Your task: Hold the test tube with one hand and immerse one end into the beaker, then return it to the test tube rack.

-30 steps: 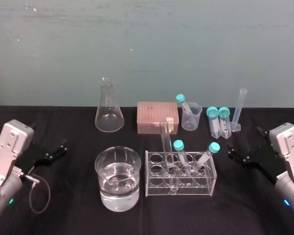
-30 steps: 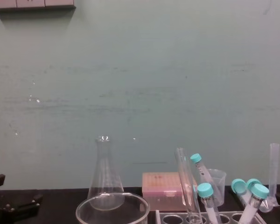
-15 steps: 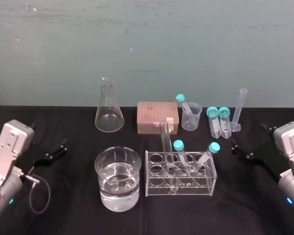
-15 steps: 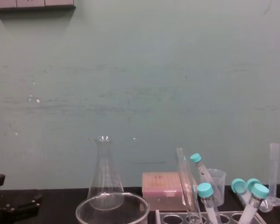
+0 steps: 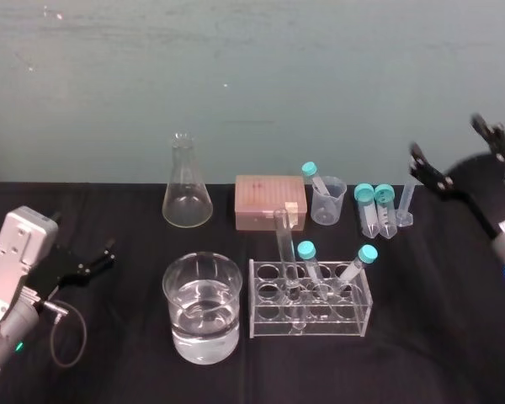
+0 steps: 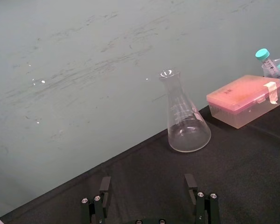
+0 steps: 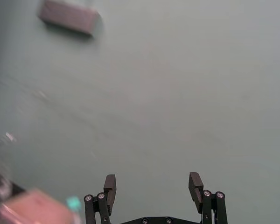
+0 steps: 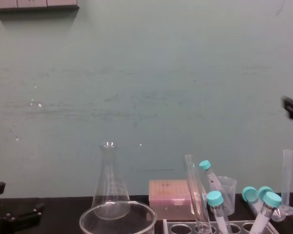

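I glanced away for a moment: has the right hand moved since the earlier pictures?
Yes. The right hand has risen from table level beside the test tube rack to above the graduated cylinder, jaws open. The left hand stays parked.

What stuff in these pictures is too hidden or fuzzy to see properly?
1. Chest view: the bottom edge cuts off the beaker and the test tube rack.
2. Chest view: the test tube has its rounded end below that edge too.
3. Head view: the right tool is blurry.
4. Right wrist view: the pink box is a blur at the edge.
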